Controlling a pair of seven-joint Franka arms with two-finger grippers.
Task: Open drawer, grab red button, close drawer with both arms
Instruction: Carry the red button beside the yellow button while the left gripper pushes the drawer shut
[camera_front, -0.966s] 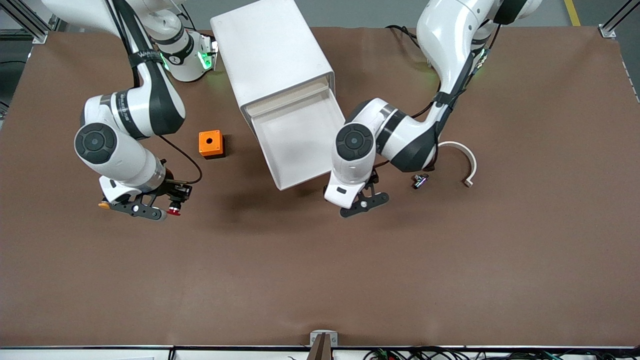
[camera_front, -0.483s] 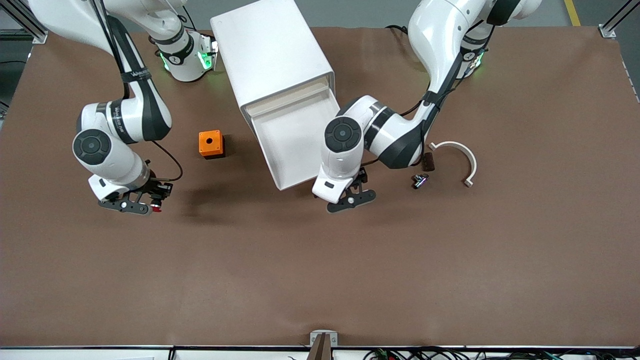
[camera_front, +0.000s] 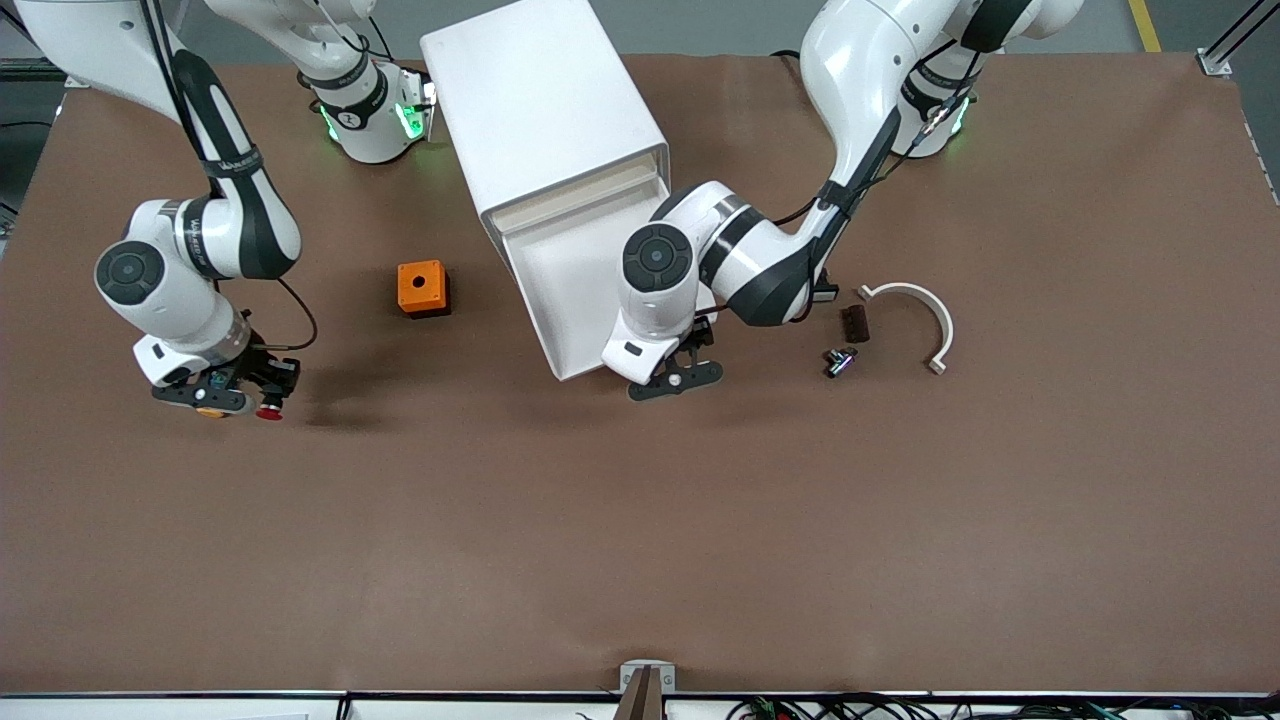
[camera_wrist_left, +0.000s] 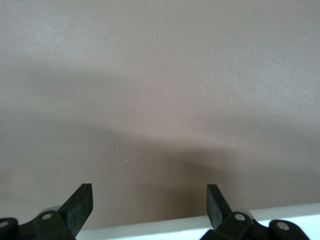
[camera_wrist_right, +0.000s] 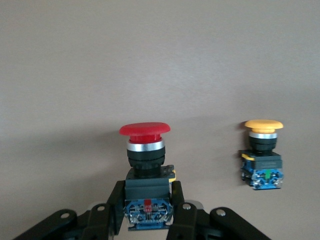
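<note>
My right gripper (camera_front: 250, 400) is shut on the dark body of the red-capped button (camera_front: 268, 412), held above the table near the right arm's end. In the right wrist view the button (camera_wrist_right: 145, 150) sits between the fingers (camera_wrist_right: 118, 195), cap pointing away from the gripper (camera_wrist_right: 147, 192). The drawer (camera_front: 575, 300) stands pulled out of the white cabinet (camera_front: 545, 110), its tray empty. My left gripper (camera_front: 672, 385) is open just in front of the drawer's front edge (camera_wrist_left: 165, 227); the left wrist view shows nothing between the fingertips (camera_wrist_left: 82, 200).
An orange-capped button (camera_wrist_right: 263, 152) rests on the table beside the held one. An orange box with a hole (camera_front: 421, 287) sits toward the right arm's end from the drawer. A white curved piece (camera_front: 929, 298), a dark block (camera_front: 855, 322) and a small metal part (camera_front: 838, 360) lie toward the left arm's end.
My right gripper has carried the red button away from the drawer toward the right arm's end of the table. My left gripper has shifted in to the drawer's front edge, still open.
</note>
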